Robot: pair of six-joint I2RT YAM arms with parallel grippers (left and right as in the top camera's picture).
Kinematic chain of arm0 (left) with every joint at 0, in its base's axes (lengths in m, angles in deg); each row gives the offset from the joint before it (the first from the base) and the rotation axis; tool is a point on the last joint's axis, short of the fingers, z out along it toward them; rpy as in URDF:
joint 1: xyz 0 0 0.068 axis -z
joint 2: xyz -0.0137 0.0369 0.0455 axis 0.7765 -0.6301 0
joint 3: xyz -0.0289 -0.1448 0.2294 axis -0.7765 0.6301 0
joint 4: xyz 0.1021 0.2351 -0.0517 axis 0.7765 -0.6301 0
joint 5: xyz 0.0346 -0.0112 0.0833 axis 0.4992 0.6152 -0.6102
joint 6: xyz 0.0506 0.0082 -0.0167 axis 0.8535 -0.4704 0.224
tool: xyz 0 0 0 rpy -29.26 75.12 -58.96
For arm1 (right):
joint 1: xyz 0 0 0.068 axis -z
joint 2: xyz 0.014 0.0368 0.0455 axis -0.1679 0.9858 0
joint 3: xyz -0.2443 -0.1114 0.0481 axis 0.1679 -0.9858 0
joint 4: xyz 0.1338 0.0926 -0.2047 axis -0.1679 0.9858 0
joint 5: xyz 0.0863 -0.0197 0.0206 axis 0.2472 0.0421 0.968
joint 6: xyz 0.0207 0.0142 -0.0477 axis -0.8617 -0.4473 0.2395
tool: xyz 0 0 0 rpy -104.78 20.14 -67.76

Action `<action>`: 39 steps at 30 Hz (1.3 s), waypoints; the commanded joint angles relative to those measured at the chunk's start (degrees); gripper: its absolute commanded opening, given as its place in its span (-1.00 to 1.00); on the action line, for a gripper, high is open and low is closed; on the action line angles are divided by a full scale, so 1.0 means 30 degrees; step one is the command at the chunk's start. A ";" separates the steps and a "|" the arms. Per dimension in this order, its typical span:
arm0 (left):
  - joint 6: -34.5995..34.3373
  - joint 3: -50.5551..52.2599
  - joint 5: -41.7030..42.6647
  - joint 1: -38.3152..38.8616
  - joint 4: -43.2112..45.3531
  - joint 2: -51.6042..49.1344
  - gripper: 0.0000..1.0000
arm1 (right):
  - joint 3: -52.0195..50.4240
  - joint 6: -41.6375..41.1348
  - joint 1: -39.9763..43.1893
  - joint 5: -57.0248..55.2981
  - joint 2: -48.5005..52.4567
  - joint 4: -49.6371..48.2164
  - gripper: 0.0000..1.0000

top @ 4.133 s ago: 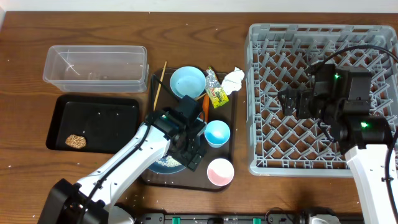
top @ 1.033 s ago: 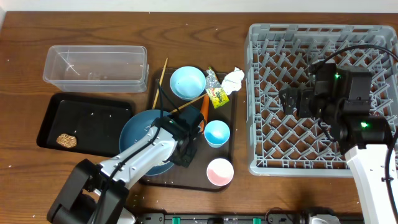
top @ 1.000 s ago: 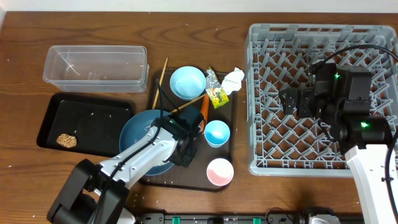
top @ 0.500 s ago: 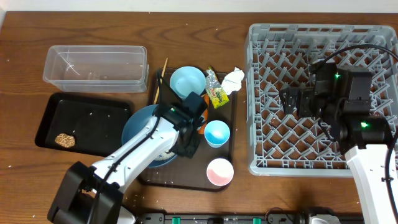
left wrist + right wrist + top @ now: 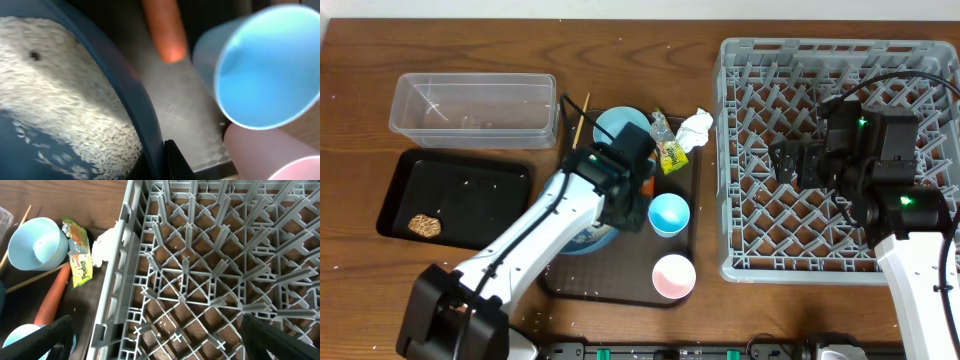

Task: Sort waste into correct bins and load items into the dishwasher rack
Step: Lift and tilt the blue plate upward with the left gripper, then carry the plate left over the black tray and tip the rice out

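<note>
Wood table (image 5: pixel 360 290), one rack (image 5: pixel 728 160), one plate (image 5: pixel 132 107), blue cup (image 5: pixel 669 213), pink cup (image 5: pixel 673 276)

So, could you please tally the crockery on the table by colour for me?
Dark blue: 1, the plate
Light blue: 2, the bowl and the light blue cup
Pink: 1, the pink cup
Total: 4

Glossy blue plate (image 5: pixel 141 116), grey plastic rack (image 5: pixel 752 62), wooden table (image 5: pixel 620 28).
</note>
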 commanded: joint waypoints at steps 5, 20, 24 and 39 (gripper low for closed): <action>-0.0860 -0.0605 -0.0168 -0.1406 -0.0051 0.0313 -0.88 | 0.0335 0.0423 -0.0022 -0.0036 0.0102 0.0000 0.98; -0.0991 -0.2470 -0.0233 -0.1719 0.0270 0.0838 -0.88 | 0.0335 0.0423 -0.0022 -0.0036 0.0102 0.0007 0.98; -0.1406 -0.2586 -0.0153 -0.2929 0.0313 0.1464 -0.88 | 0.0335 0.0423 -0.0022 -0.0036 0.0102 0.0007 0.98; -0.1421 -0.2579 0.4073 -1.0768 0.2295 0.2645 -0.87 | 0.0335 0.0430 -0.0022 -0.0044 0.0102 -0.0007 0.98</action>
